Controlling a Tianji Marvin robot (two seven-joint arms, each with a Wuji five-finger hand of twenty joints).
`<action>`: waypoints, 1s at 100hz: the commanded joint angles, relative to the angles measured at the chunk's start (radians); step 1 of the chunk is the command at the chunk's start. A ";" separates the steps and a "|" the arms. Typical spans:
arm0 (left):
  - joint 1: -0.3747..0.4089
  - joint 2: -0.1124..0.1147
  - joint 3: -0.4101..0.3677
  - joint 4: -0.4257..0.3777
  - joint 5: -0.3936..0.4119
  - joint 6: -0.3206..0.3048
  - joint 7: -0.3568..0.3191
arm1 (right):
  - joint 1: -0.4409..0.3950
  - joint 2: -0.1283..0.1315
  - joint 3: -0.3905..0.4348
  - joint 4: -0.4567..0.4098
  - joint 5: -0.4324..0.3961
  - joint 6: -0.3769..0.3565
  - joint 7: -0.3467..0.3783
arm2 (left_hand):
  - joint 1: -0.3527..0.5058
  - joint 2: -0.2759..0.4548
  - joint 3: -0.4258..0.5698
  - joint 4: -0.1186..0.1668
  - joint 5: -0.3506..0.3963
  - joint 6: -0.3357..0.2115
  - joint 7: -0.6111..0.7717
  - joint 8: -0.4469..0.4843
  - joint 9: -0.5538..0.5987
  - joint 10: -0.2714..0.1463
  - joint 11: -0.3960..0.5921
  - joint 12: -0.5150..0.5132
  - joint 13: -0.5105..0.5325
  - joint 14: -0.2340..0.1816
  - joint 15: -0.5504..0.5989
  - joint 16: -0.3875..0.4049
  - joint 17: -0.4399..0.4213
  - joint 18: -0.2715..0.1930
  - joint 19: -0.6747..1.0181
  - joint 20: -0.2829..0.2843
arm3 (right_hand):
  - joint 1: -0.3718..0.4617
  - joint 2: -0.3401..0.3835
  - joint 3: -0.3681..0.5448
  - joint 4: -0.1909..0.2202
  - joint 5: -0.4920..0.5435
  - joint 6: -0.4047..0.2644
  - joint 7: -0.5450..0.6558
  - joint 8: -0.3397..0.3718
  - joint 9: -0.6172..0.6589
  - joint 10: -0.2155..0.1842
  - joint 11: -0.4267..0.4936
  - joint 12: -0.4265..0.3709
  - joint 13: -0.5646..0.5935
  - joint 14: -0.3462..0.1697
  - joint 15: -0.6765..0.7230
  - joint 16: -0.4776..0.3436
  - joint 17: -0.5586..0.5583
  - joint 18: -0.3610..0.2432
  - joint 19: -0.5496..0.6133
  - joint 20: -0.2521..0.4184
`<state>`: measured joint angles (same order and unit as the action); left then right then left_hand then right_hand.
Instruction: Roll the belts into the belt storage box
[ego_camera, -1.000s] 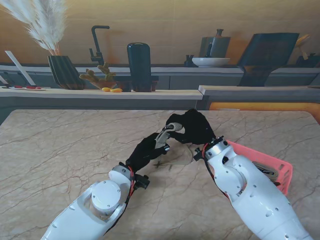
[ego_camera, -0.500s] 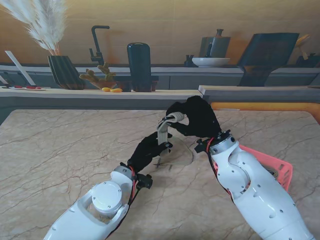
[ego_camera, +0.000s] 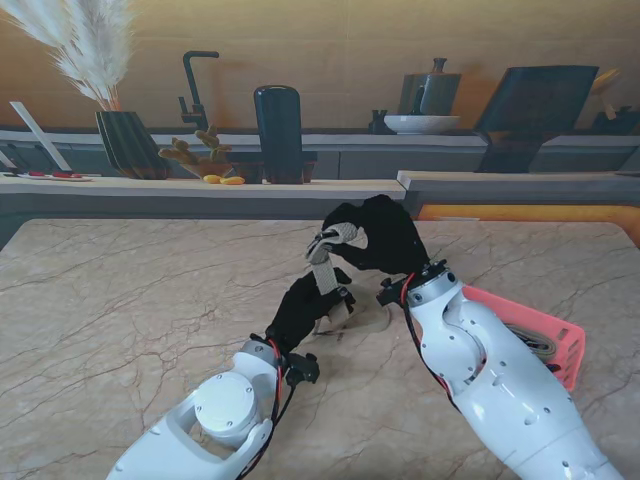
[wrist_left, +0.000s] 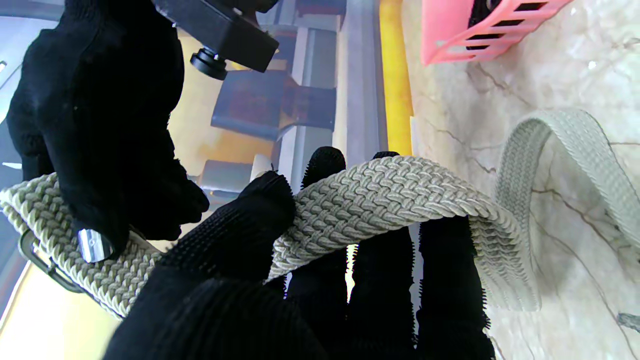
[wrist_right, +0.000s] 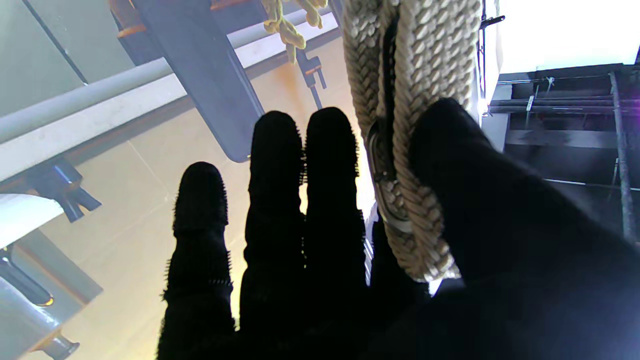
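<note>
pink belt storage box (ego_camera: 548, 335) holds a rolled belt (ego_camera: 535, 342).

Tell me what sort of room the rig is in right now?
Likely a kitchen, possibly a staged one: a marble-look table stands in front of a counter with a black tap, a white bowl and a vase of pampas grass.
</note>
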<state>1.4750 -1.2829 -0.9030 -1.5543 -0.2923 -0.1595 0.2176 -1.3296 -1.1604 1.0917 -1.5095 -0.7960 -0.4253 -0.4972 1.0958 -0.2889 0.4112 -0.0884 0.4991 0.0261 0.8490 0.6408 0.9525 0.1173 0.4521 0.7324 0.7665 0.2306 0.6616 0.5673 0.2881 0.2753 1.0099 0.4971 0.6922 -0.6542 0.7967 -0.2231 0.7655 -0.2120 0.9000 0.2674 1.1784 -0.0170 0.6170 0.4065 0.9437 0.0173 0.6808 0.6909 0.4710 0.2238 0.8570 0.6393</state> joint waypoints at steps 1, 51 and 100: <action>-0.005 -0.020 0.005 0.013 -0.020 0.012 0.016 | -0.001 -0.010 -0.003 0.002 0.002 0.010 0.008 | -0.020 -0.013 0.003 -0.015 -0.006 -0.068 0.034 0.005 -0.007 -0.025 0.021 -0.010 -0.004 -0.007 0.001 0.002 0.000 -0.014 0.025 0.014 | 0.023 0.103 0.039 0.031 0.033 -0.164 0.162 0.016 0.001 -0.013 0.025 -0.013 -0.023 -0.048 -0.014 -0.013 -0.019 -0.022 0.020 -0.016; 0.002 -0.038 0.007 0.005 -0.115 0.034 0.043 | -0.016 -0.006 0.007 0.000 0.003 0.032 0.021 | 0.195 0.220 -0.311 0.017 -0.063 -0.050 0.041 -0.029 -0.041 -0.005 0.376 0.021 0.080 0.014 0.179 0.068 0.071 0.001 0.084 0.029 | 0.026 0.106 0.034 0.036 0.034 -0.162 0.163 0.016 -0.003 -0.008 0.031 -0.014 -0.024 -0.043 -0.009 -0.011 -0.022 -0.019 0.019 -0.019; 0.000 -0.055 0.000 0.014 -0.010 0.087 0.142 | -0.036 0.006 0.038 -0.002 -0.058 0.035 -0.005 | 0.195 0.219 -0.312 0.017 -0.101 -0.010 0.089 -0.019 -0.060 0.015 0.311 0.068 0.123 0.050 0.247 0.105 0.101 0.043 0.146 0.052 | 0.031 0.108 0.031 0.030 0.035 -0.162 0.162 0.021 -0.004 -0.007 0.033 -0.012 -0.026 -0.041 -0.009 -0.011 -0.024 -0.015 0.017 -0.021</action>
<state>1.4699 -1.3266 -0.9043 -1.5411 -0.2847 -0.0748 0.3593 -1.3670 -1.1504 1.1382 -1.5126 -0.8520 -0.3946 -0.4876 1.2345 -0.1032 0.0955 -0.0884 0.4134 0.0230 0.8959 0.6269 0.9012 0.1246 0.8208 0.8400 0.8687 0.2676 0.9196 0.6805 0.3825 0.2997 1.1355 0.5333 0.6922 -0.6541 0.7782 -0.2231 0.7651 -0.2297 0.9038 0.2671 1.1781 -0.0170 0.6295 0.3982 0.9433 0.0172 0.6807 0.6906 0.4606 0.2238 0.8572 0.6288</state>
